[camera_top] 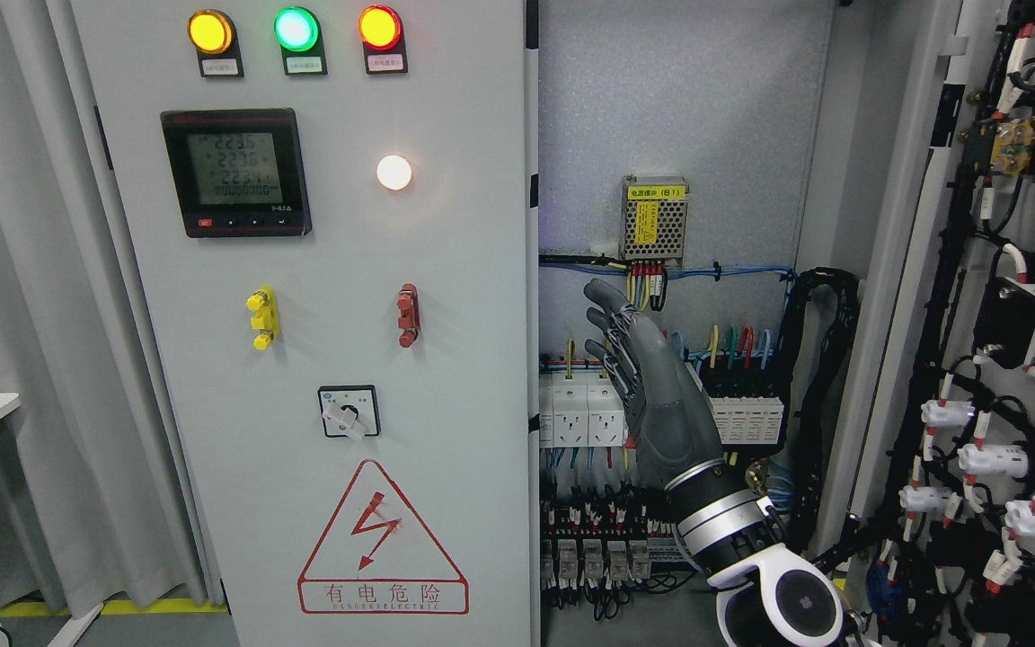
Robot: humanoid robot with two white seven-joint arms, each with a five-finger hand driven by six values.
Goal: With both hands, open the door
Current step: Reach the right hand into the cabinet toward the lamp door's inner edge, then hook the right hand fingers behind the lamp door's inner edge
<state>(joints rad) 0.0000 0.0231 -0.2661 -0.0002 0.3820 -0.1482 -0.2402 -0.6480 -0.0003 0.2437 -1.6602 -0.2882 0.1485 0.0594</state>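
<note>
Now my right hand (652, 377) is raised inside the open electrical cabinet (679, 117), fingers extended and relaxed, holding nothing, just beside the closed left door (320, 270); right door (1003, 359) swung open.

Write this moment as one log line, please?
right hand: open, raised inside cabinet | right door: swung open | left door: shut | left hand: unseen
</note>
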